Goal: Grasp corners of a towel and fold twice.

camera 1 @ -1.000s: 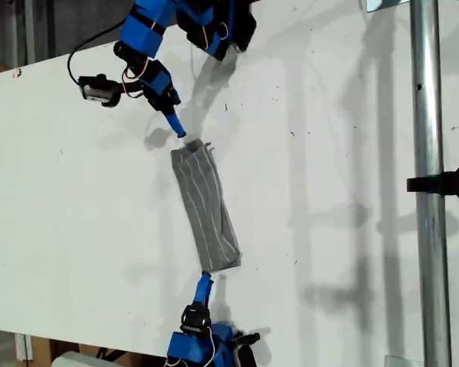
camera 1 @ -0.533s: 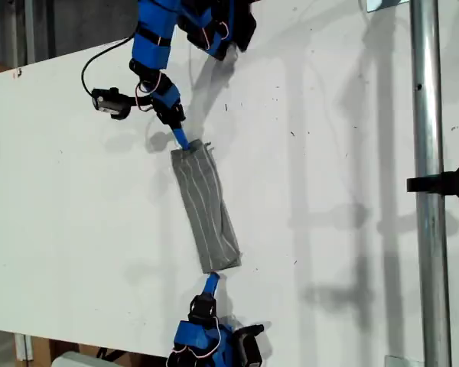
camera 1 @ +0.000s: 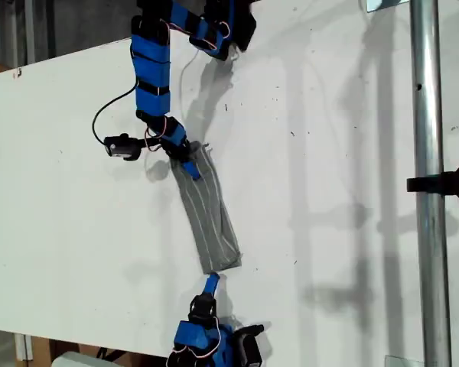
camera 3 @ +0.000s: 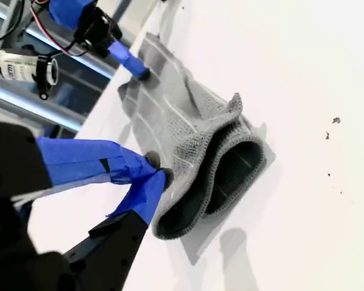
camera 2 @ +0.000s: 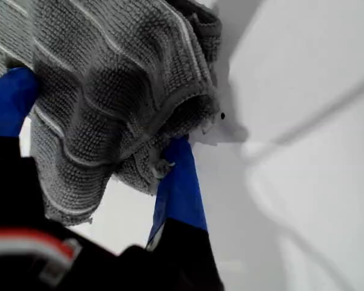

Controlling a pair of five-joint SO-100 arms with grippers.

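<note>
The grey striped towel [camera 1: 206,214] lies folded into a long narrow strip on the white table [camera 1: 329,115], running from upper middle toward the exterior view's bottom. My first gripper [camera 1: 190,170] reaches down from the exterior view's top onto the strip's upper end. Up close it [camera 2: 97,112] is open, with the bunched towel [camera 2: 109,79] draped between and over its blue fingers. My second gripper [camera 1: 211,281] comes up from the exterior view's bottom. Its fingertips [camera 3: 158,171] are shut together right at the rolled lower end of the towel [camera 3: 194,127], holding nothing.
A vertical metal pole [camera 1: 428,191] with a black clamp [camera 1: 451,182] stands at the exterior view's right. The first arm's small camera [camera 1: 119,145] and its cable hang beside the towel. The table's edge [camera 1: 61,57] slants across the exterior view's upper left.
My first gripper has moved down from just beyond the towel's upper end onto that end. My second gripper drew back a little from the lower end and then held still.
</note>
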